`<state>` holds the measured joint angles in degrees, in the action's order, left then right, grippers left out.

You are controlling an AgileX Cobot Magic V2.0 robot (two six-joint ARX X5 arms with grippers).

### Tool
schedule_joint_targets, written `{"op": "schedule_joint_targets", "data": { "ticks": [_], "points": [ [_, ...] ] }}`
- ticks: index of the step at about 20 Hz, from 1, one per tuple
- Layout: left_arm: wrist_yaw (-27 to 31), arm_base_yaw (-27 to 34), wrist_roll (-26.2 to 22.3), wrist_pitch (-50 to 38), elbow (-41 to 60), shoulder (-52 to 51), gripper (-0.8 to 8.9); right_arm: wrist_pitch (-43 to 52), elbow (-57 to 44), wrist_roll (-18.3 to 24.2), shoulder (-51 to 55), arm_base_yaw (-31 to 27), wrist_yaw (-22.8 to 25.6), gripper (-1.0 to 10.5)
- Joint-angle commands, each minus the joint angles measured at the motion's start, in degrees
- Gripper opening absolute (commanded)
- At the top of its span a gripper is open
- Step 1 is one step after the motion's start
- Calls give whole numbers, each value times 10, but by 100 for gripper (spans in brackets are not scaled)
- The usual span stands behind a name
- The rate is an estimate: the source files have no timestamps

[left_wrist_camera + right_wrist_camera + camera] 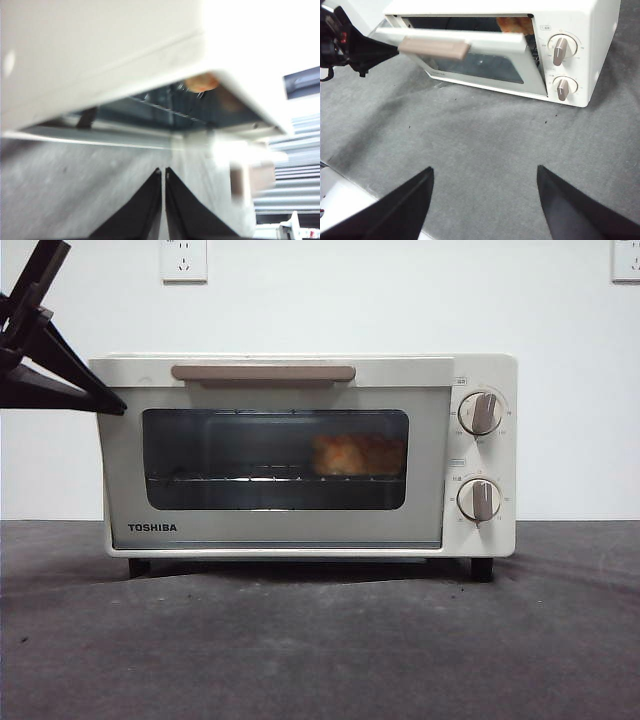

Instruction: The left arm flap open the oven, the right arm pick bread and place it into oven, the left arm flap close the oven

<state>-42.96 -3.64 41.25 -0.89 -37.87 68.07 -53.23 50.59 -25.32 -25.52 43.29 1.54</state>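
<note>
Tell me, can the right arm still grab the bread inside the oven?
Probably not right now. The bread sits on the rack behind the oven door, which is almost shut, with the left gripper at its corner. The right gripper hangs open, back over the table.

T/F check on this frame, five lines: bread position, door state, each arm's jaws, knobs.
1. The bread sits on the wire rack inside the oven. True.
2. The oven door is fully shut. False: the right wrist view shows it partly open at the top.
3. The left gripper has its jaws spread wide. False: they are shut, near the door's top corner.
4. The right gripper holds the bread. False: its jaws are open and empty, back from the oven.
5. Two knobs sit beside the window. True.
</note>
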Motion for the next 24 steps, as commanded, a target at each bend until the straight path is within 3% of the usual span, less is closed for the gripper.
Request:
{"op": "schedule_joint_targets", "data": {
  "ticks": [1,5,10,16,20,22,24],
  "points": [
    [9,-1,10,-38,-10,4,15,7,10,6,-1,5,1,320],
    [4,-1,61,-115,-11,4,15,7,10,9,-1,5,2,320],
    [-76,-2,106,-195,-11,1,16,7,10,10,-1,5,3,320],
    [-139,-2,109,-209,-11,-49,15,10,10,23,-1,5,4,320],
    [-152,-4,108,-198,-11,-103,15,14,10,40,-1,5,18,311],
    [-152,-4,102,-184,-11,-130,16,18,10,51,-2,5,19,187],
    [-151,-4,87,-158,-11,-158,16,21,10,64,-2,5,19,-6]
  ]
}}
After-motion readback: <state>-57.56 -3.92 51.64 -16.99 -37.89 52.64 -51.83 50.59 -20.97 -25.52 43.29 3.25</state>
